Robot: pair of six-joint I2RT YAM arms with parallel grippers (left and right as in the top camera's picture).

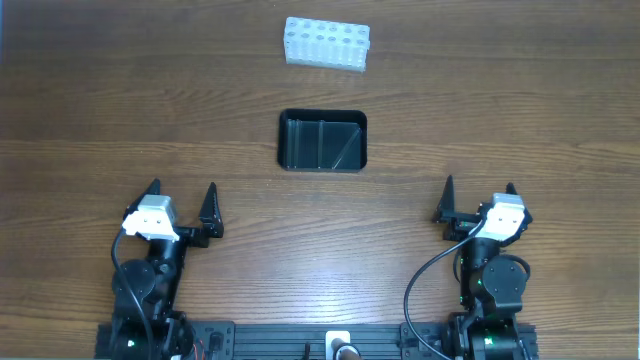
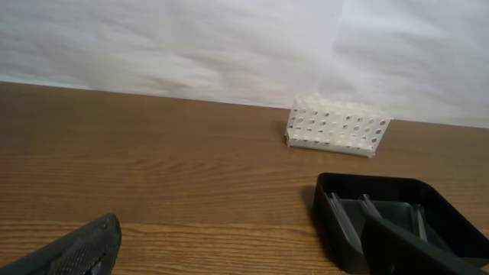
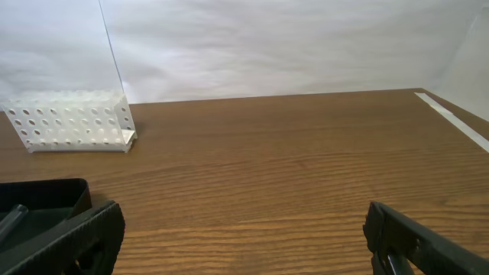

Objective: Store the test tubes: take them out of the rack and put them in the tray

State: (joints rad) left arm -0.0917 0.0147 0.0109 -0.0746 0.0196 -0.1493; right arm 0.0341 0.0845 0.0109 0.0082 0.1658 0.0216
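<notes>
Wooden table (image 1: 100, 110) holds one rack (image 1: 327, 44), one tray (image 1: 282, 140); two end effectors (image 1: 183, 187) (image 1: 480, 185) gape empty.

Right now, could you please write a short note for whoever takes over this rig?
Left gripper: open, empty, near its base, apart from the tray.
Right gripper: open, empty, near its base too.
Rack: far side of the table, no tubes seen standing in it.
Tray: between rack and arms, clear tubes lying inside.
Done: tubes appear stored.
Left: confirm the rack is empty; its holes are too small to tell.
</notes>
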